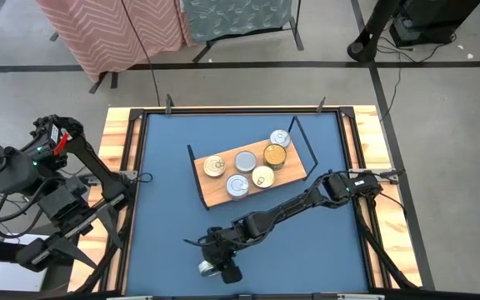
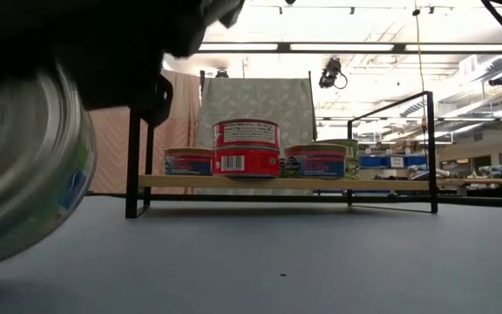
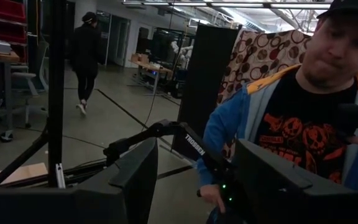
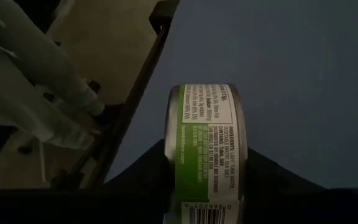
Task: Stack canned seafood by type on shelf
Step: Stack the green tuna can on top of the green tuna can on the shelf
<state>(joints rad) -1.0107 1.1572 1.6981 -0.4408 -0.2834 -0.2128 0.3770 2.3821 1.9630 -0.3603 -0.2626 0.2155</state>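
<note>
down at the near edge of the blue bench [image 1: 165, 208], the right arm reaches low, its right claw [image 1: 221, 267] with fingers on either side of a green-labelled tin [image 4: 207, 149] standing on edge; whether they grip it i cannot tell. left claw [image 3: 194, 180] waits off the bench, fingers apart. six tins sit on the shelf [image 1: 215, 190], some gold-lidded ones [image 1: 274, 155] among them.
</note>
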